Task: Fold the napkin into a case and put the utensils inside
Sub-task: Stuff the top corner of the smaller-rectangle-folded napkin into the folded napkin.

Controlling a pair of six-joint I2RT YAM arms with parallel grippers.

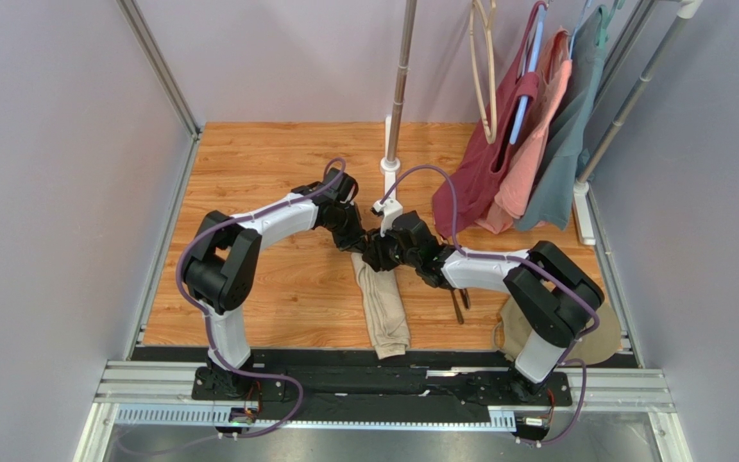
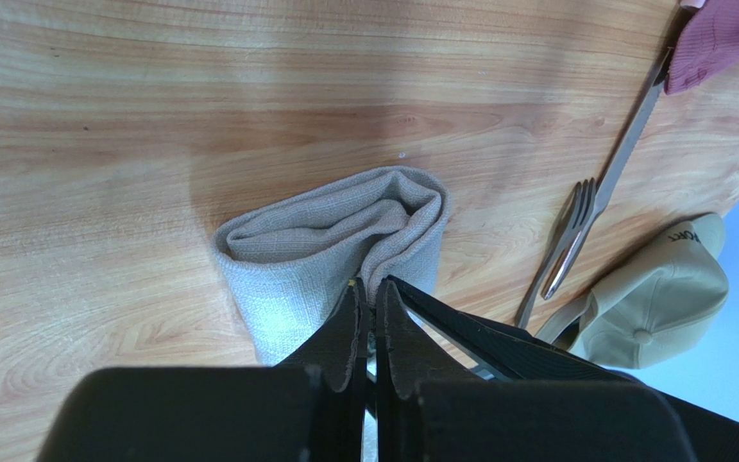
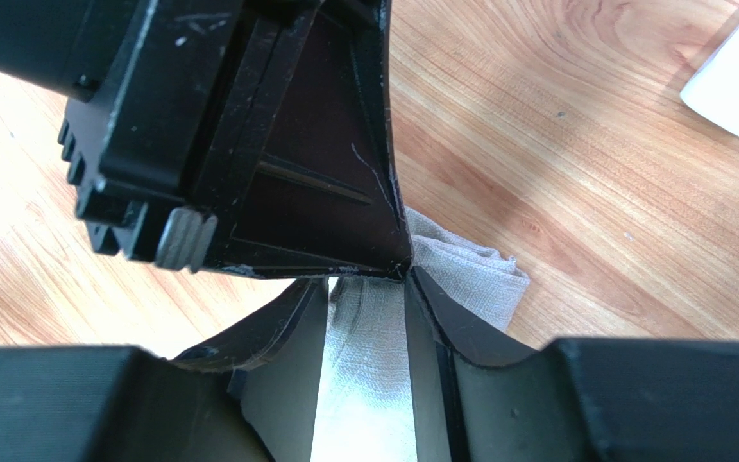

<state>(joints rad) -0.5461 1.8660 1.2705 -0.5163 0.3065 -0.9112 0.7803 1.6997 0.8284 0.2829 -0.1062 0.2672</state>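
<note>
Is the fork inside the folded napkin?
No, the fork lies on the wooden table beside the napkin, not touching it.

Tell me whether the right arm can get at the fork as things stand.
Probably not right away: the right gripper has the napkin between its fingers. The fork itself lies uncovered on the table beside a second utensil, so the way looks free once it lets go.

Napkin [image 1: 384, 310] lay in the middle of the table [image 1: 277, 173], lengthwise front to back — utensils [image 1: 460, 308] just right of it, cap [image 1: 612, 337] beyond them at the near right corner, garments [image 1: 523, 154] hanging behind.
</note>
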